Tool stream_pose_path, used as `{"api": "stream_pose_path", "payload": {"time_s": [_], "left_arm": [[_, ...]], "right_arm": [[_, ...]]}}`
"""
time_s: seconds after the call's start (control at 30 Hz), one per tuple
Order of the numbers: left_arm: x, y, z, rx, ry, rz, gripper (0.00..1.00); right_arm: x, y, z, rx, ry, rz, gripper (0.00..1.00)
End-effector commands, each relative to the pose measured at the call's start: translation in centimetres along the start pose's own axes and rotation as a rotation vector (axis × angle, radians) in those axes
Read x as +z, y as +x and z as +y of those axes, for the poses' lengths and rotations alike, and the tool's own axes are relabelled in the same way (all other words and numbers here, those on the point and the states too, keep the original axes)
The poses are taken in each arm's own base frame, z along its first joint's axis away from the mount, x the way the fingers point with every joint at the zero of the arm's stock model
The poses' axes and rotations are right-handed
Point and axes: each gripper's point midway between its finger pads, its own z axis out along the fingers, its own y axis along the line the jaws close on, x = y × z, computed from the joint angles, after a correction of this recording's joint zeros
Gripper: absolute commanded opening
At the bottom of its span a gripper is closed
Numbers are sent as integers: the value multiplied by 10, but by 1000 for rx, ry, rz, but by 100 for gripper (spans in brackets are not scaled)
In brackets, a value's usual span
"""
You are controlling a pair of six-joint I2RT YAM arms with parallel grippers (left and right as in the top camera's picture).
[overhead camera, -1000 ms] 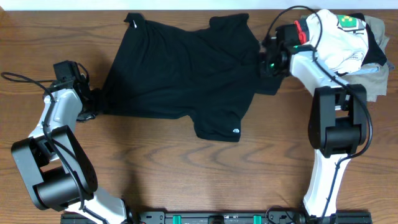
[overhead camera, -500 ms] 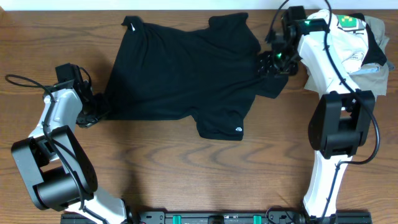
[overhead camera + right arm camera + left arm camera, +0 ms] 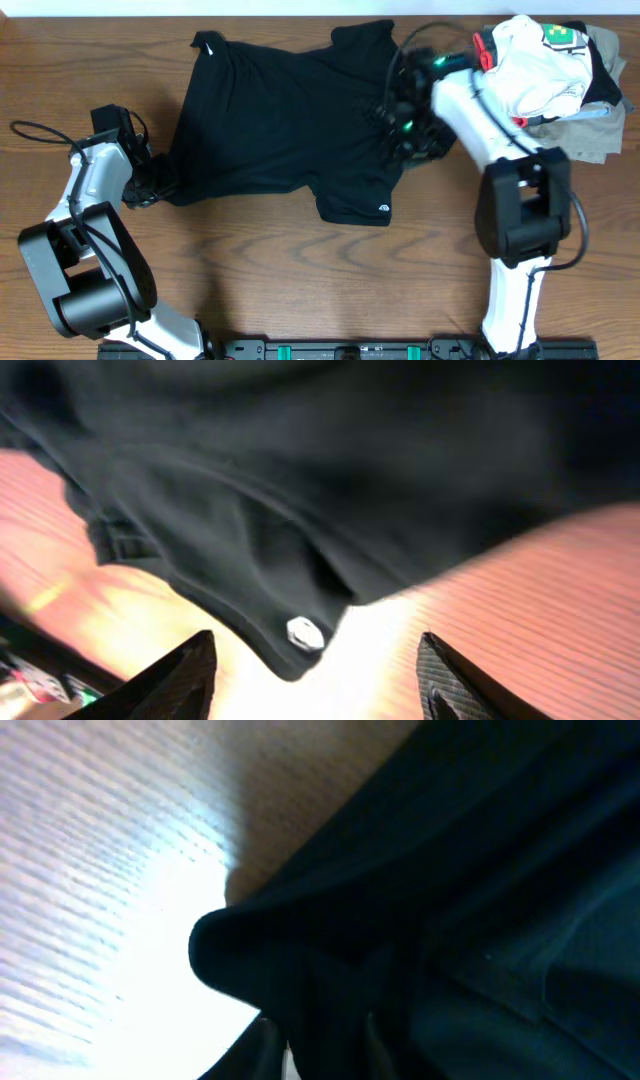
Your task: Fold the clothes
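The brown wood-grain table shows its widest stretch of wood along the near side, between the two arm bases and below the garment's lower hem. The plain black soft fabric shirt lies spread flat on the far middle of the table. Its top edge runs close to the table's far edge, and one lower corner juts toward the near side.

At the far right corner sits a crumpled white garment with a green patch and red trim, on top of a khaki-grey garment. Both lie just beside the shirt's right edge.

The right gripper hangs over the shirt's right part, its jaws spread wide and holding nothing. The left gripper is at the shirt's bunched left edge, touching the cloth; I cannot tell whether it is pinching the fold. A small white logo marks the jutting corner.
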Motion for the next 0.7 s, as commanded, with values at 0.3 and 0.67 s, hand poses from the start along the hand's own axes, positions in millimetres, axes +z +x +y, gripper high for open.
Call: {"api": "stream_pose_path", "payload": {"time_s": [0.3, 0.67], "left_arm": [[-3, -2, 8, 0, -37, -18, 38], [-3, -2, 11, 0, -55, -22, 38]], "right_arm": [[50, 31, 13, 25, 136, 73, 58], [74, 54, -16, 133, 300, 105, 41]]}}
